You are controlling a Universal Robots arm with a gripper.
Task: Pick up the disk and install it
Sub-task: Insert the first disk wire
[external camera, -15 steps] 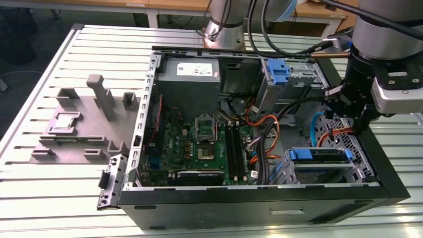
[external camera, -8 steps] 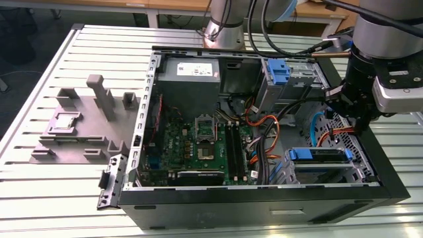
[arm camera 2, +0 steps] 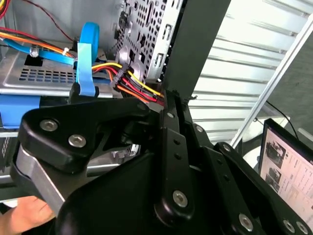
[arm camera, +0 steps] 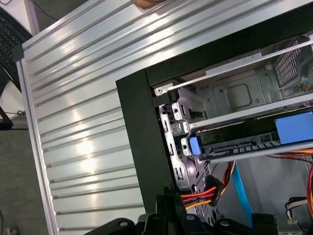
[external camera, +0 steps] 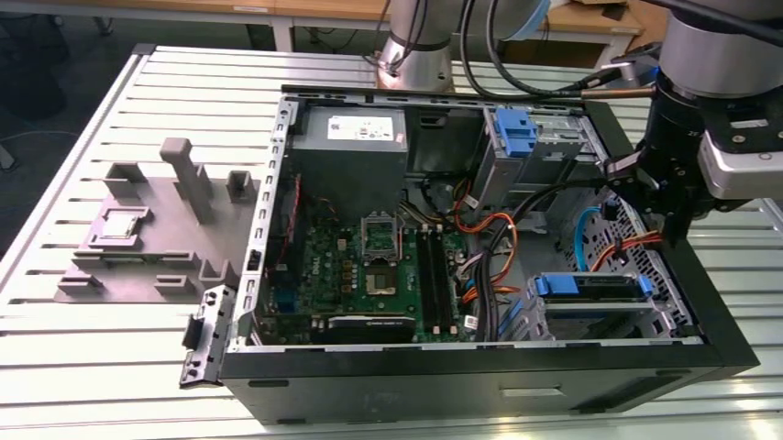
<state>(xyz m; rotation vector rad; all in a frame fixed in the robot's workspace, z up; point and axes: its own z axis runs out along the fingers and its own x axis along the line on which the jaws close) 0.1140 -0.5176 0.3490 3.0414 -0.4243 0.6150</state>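
Note:
The disk [external camera: 588, 287], silver with a blue bracket, lies flat in the drive bay at the near corner of the open computer case [external camera: 490, 362], on the exterior view's right. In the first wrist view the disk [arm camera: 244, 143] sits in the metal cage with its blue tab facing the case wall. My gripper [external camera: 670, 240] hangs over the case's right wall, just beyond the disk and apart from it. Its black fingers [arm camera 2: 168, 105] are shut together with nothing between them, and the gripper [arm camera: 168, 203] points down beside the orange and red cables [arm camera: 208, 191].
A grey power-supply box [external camera: 355, 133] and an upright blue latch [external camera: 516, 133] stand at the back of the case, with the motherboard [external camera: 367, 266] on its floor. A grey fixture block [external camera: 159, 229] lies on the slatted table [external camera: 73, 348]. A person's hand [arm camera 2: 24, 215] shows nearby.

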